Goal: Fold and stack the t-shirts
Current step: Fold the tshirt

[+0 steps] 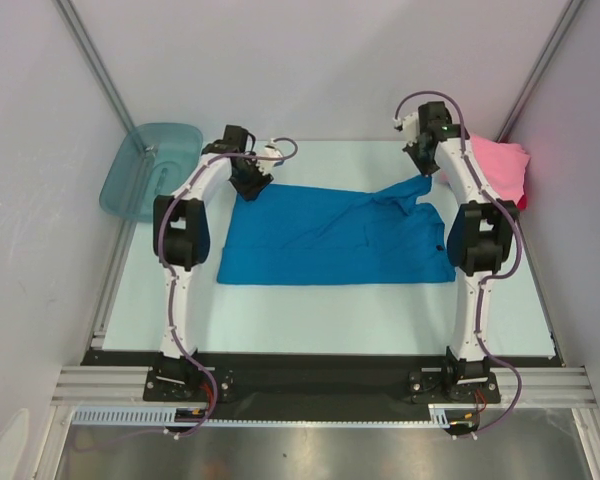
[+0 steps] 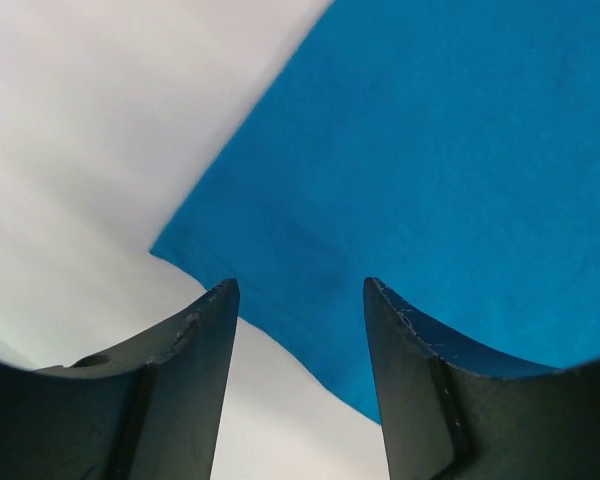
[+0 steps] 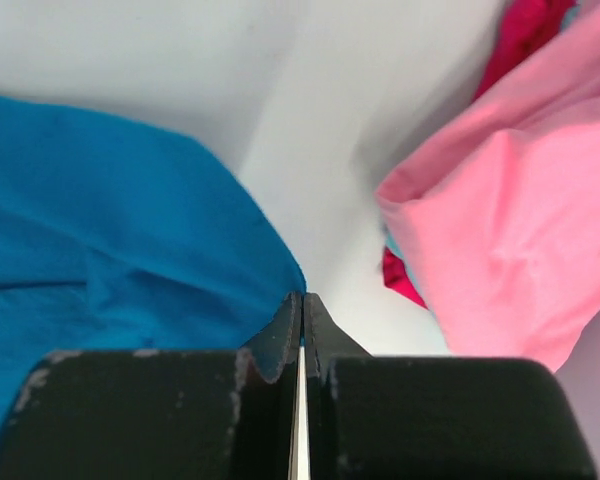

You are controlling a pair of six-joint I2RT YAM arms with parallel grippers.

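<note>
Status: blue t-shirt [image 1: 330, 240] lies flat mid-counter [image 1: 330, 320], long side running left-right, between the 2 arms. Already folded lengthwise.

Right gripper [image 3: 302, 296]: clenched, with only a hairline of light between the jaws. The shirt's far-right corner runs straight into the tips. From above, that corner is drawn into a peak toward the gripper. I read that as a pinch on the cloth, though the contact itself is hidden.

Left gripper [image 2: 298, 290]: released, fingers wide apart, straddling the shirt's far-left corner, with the hem passing between them. Can't confirm any touch.

Why: looks like a 2-corner pickup along the far edge, so both arms can carry that edge toward the near one for a further fold. Right has its corner and left is lined up to close. If left bites short of the hem, the fold will likely go skewed.

Pink t-shirt [image 3: 500, 220] sits bunched at far right, just beside the right gripper and apart from the blue one. Red cloth [image 3: 402, 275] peeks out from under it, probably the queue of shirts waiting to be folded. Teal tub [image 1: 150, 175] is at the far-left corner, well apart from the work.

Writing: no brand, label or print readable anywhere.
</note>
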